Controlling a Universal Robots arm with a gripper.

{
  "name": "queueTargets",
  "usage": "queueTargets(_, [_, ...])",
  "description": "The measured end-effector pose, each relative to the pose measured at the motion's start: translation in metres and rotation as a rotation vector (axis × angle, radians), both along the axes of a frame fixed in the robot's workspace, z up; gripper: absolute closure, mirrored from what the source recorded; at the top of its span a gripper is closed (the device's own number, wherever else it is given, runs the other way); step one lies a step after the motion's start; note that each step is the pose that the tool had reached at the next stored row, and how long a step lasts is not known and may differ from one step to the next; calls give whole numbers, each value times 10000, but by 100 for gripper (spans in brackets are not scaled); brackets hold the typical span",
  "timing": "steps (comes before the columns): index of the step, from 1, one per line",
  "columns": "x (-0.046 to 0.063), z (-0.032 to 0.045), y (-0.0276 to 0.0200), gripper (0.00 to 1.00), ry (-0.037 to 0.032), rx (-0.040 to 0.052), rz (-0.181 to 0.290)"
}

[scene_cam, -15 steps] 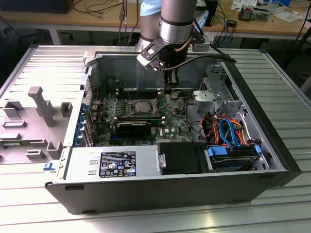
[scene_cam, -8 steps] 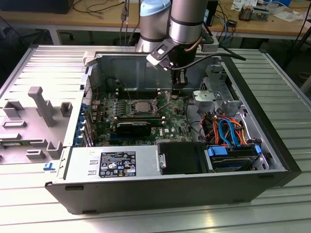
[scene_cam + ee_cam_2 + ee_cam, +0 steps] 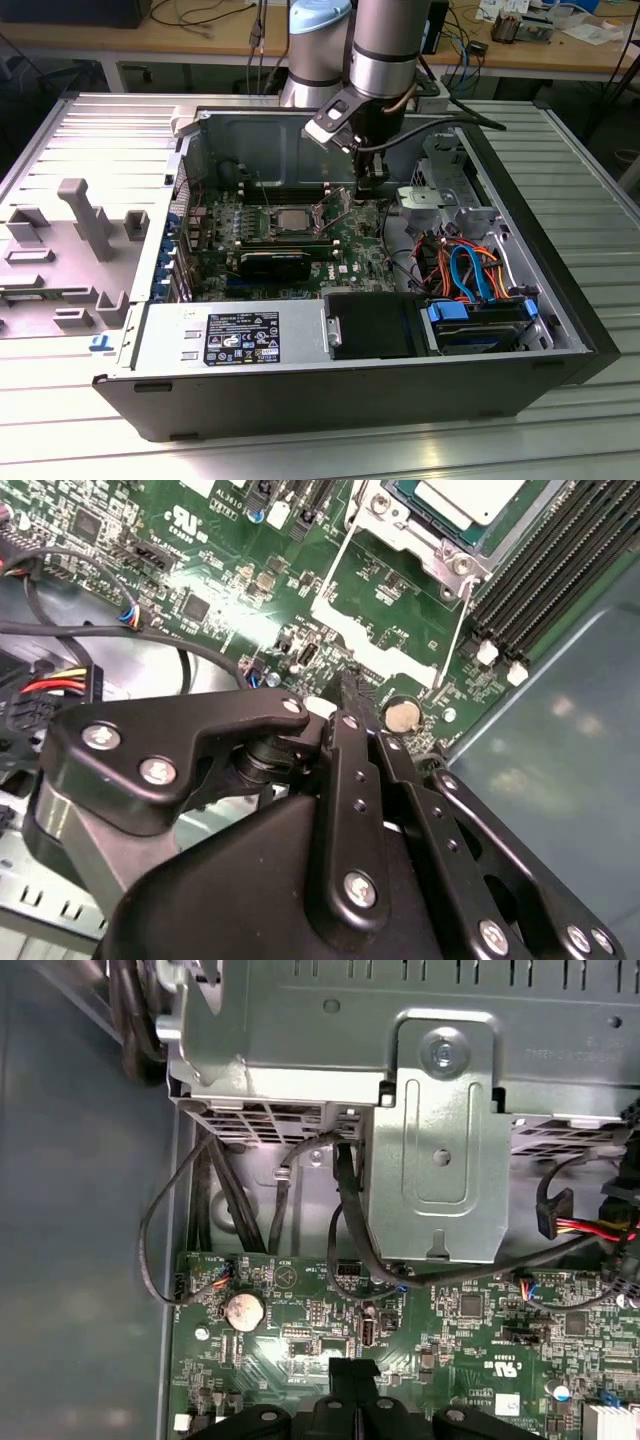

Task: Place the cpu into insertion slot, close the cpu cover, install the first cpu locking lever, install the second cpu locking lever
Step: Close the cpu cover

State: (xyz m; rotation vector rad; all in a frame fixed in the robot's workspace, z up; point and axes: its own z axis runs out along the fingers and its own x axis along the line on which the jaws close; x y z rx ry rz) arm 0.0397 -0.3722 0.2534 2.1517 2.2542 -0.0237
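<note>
The cpu [image 3: 470,495] lies seated, but the gripper [image 3: 348,685], fingers pressed together on nothing, may gouge the motherboard [image 3: 200,570] if it misses the locking lever [image 3: 455,630].

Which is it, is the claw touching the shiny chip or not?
Apart. In the second wrist view, the gripper sits away from the cpu, with green board between them.
</note>
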Motion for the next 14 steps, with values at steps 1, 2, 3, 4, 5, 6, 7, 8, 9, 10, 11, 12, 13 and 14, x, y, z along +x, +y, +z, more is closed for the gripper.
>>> queueTargets(1, [1, -18, 0, 89, 14, 0, 2])
queueTargets(2, [0, -43, 0, 89, 31, 0, 0])
queueTargets(3, [0, -61, 0, 89, 44, 0, 1])
queueTargets(4, [0, -80, 0, 89, 59, 0, 1])
queueTargets(5, [0, -93, 0, 89, 73, 1, 2])
queueTargets(6, [0, -108, 0, 89, 99, 0, 2])
queueTargets(7, [0, -118, 0, 89, 117, 0, 2])
queueTargets(8, [0, -127, 0, 89, 150, -2, 2])
queueTargets(9, [-3, -127, 0, 89, 214, -3, 2])
queueTargets(10, [-7, -126, 1, 89, 286, -1, 2])
queueTargets(11, [-16, -123, 2, 89, 367, 2, 2])
queueTargets(12, [-25, -110, 3, 89, 413, -1, 1])
queueTargets(13, [-30, -88, 3, 89, 416, -1, 1])
queueTargets(14, [-36, -69, 3, 89, 417, 1, 2])
